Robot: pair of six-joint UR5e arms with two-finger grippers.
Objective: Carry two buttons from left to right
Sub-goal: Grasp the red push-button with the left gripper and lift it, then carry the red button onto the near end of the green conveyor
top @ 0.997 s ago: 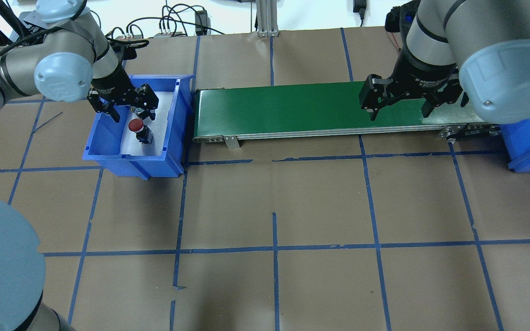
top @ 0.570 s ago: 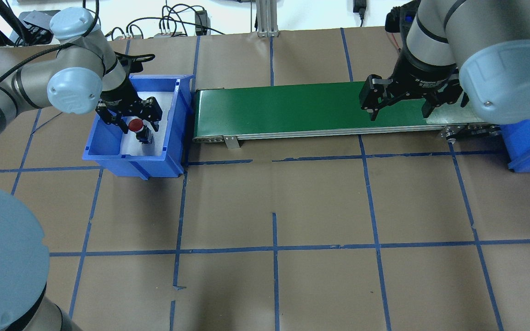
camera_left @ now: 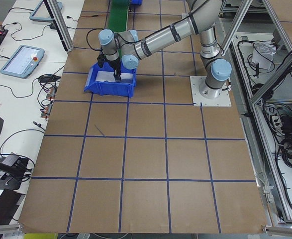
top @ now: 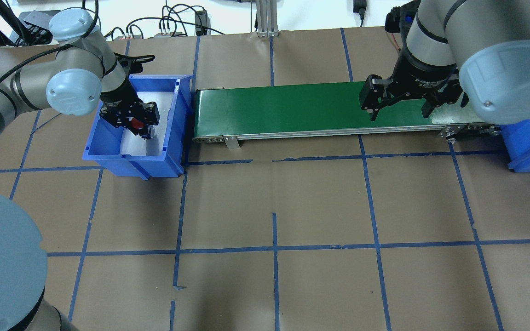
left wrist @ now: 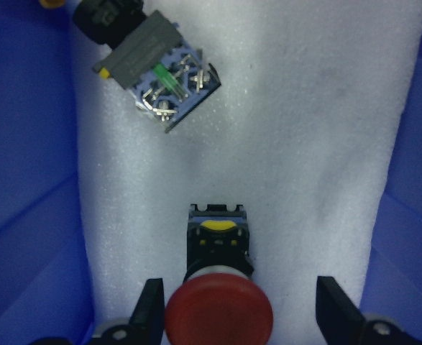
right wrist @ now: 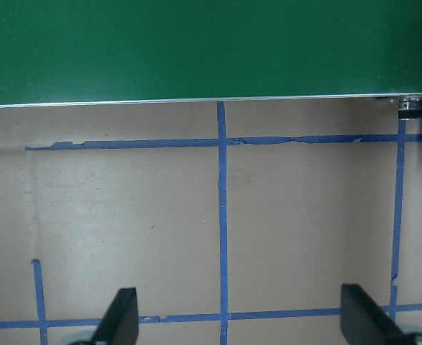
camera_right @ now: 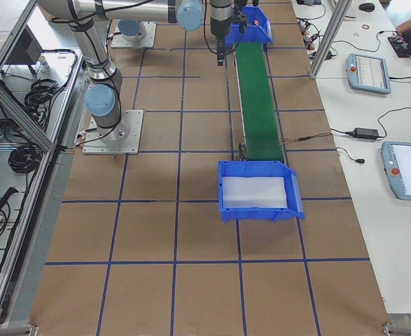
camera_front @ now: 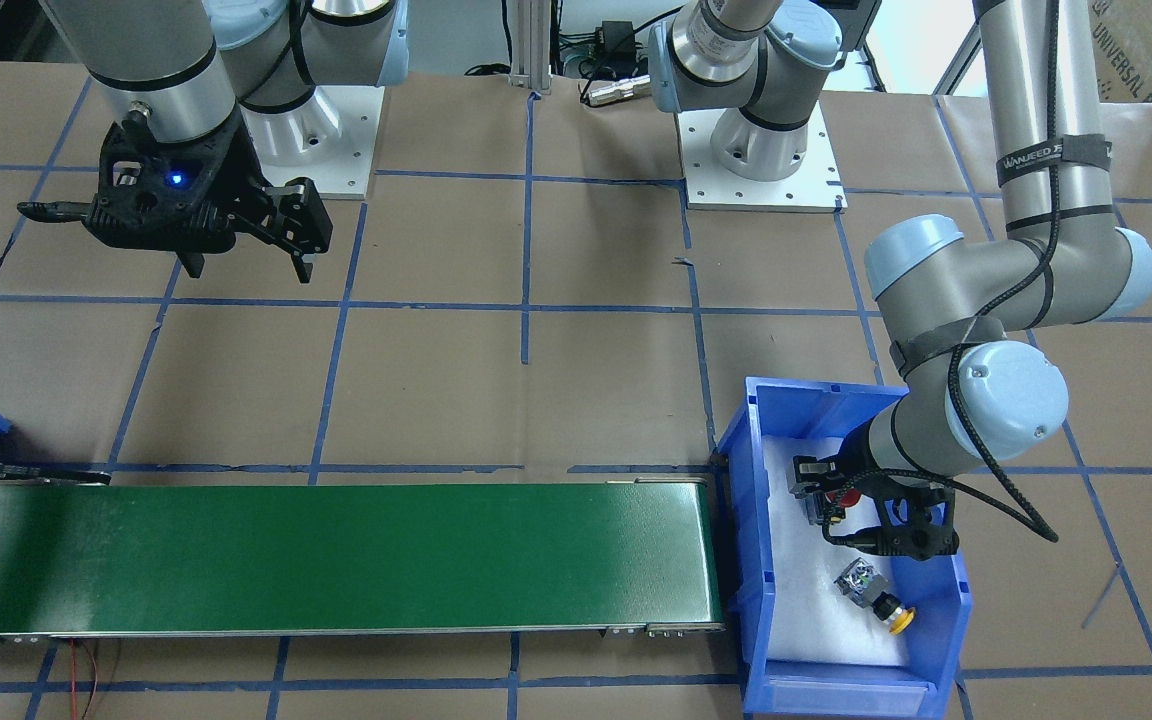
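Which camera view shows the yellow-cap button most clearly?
The exterior front-facing view: the yellow-cap button lies whole in the blue bin. The left wrist view shows its body large but crops the cap. Overhead, the left gripper hides it; the side views cannot resolve it.

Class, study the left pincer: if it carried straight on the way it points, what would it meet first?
The red button: its cap lies between the open fingers of the left pincer, right in that line. The fingertips themselves would probably pass beside it to the white foam liner, though depth is unclear.
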